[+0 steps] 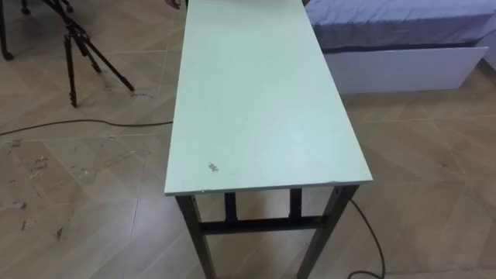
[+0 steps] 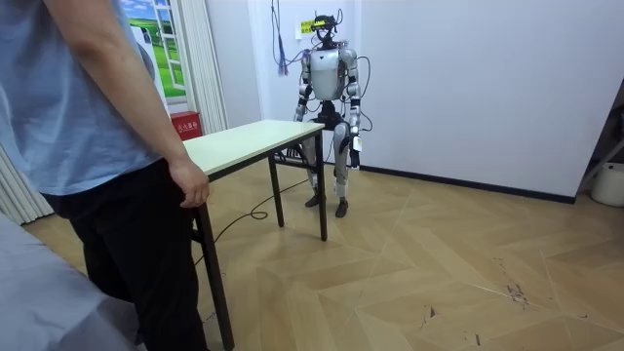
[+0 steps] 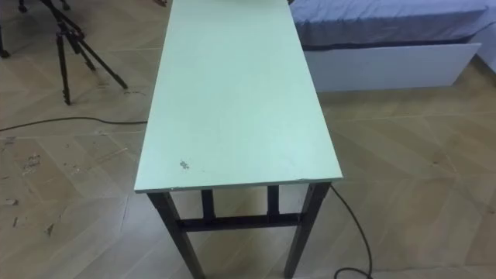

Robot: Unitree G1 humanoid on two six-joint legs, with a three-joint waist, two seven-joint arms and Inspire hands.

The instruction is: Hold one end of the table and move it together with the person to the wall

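Note:
A long table with a pale green top (image 1: 256,101) and black legs (image 1: 203,232) stands lengthwise in front of me, its near short edge in my view. In the room view I stand upright at the far end of the table (image 2: 253,141), arms hanging down. My left hand (image 2: 358,144) hangs by my thigh and my right hand (image 2: 298,115) hangs just behind the tabletop's far end. A person in a blue shirt stands at the other end with a hand (image 2: 192,185) on the tabletop's corner.
A black tripod (image 1: 77,46) stands on the wooden floor to the table's left, with a cable (image 1: 77,124) lying near it. A bed with a blue cover (image 1: 403,19) lies to the right of the table's far end. A red box (image 2: 185,125) sits by the curtain.

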